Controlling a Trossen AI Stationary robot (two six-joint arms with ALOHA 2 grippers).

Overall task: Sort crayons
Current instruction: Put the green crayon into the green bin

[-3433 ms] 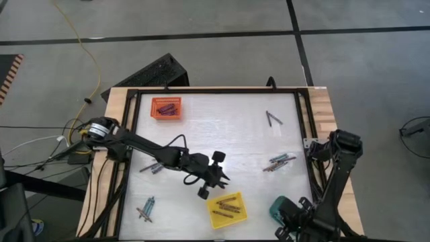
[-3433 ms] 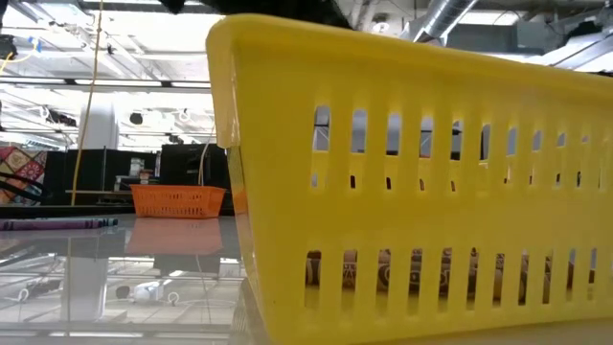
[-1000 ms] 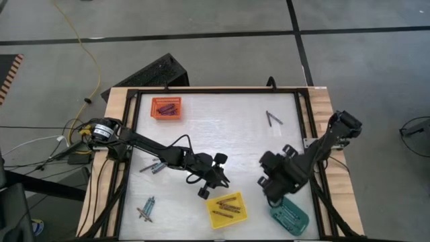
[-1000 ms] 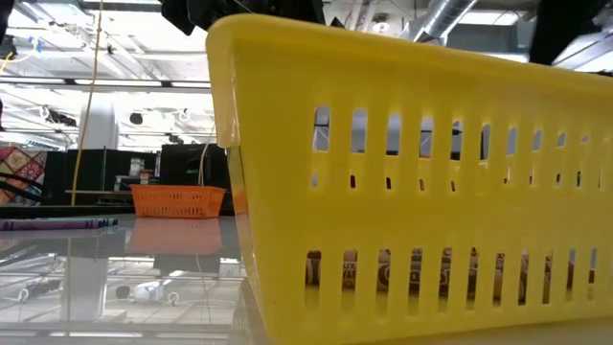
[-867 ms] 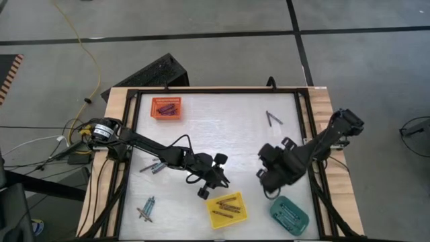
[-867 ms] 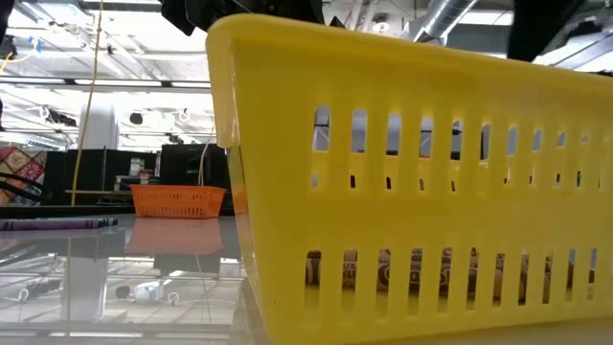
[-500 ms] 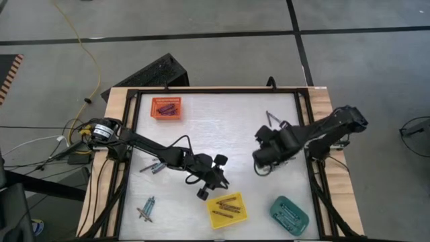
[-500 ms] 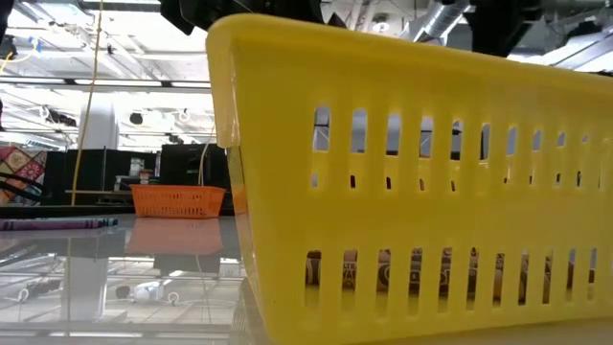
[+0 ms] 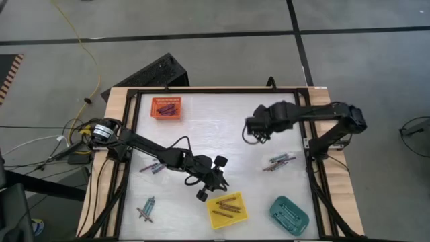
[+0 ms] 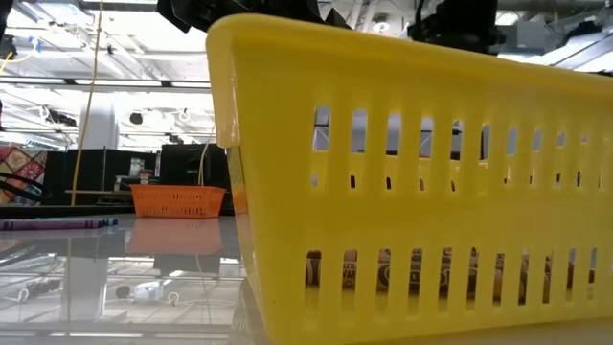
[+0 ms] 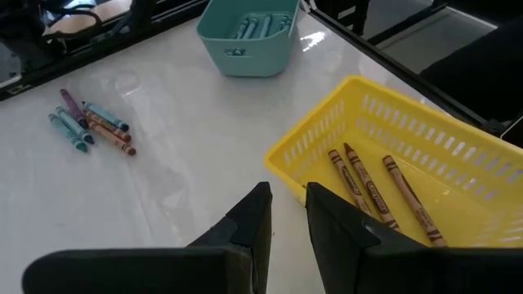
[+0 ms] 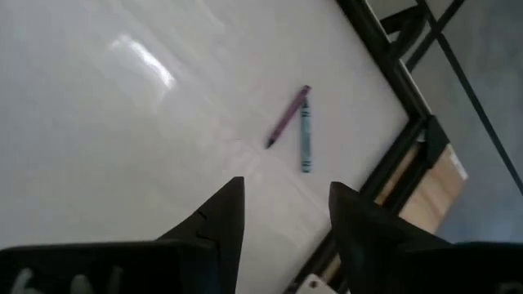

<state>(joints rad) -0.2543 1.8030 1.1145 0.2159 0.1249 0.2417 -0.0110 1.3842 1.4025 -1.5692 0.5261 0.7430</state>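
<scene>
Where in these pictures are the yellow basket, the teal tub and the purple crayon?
yellow basket (image 11: 327, 131), left wrist view, on its near rim.
teal tub (image 11: 245, 55), left wrist view, on its front wall.
purple crayon (image 12: 288, 116), right wrist view, mid-shaft.

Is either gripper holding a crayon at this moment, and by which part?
No. The left gripper has nothing between its fingers beside the yellow tray. The right gripper is open and empty above two loose crayons.
</scene>
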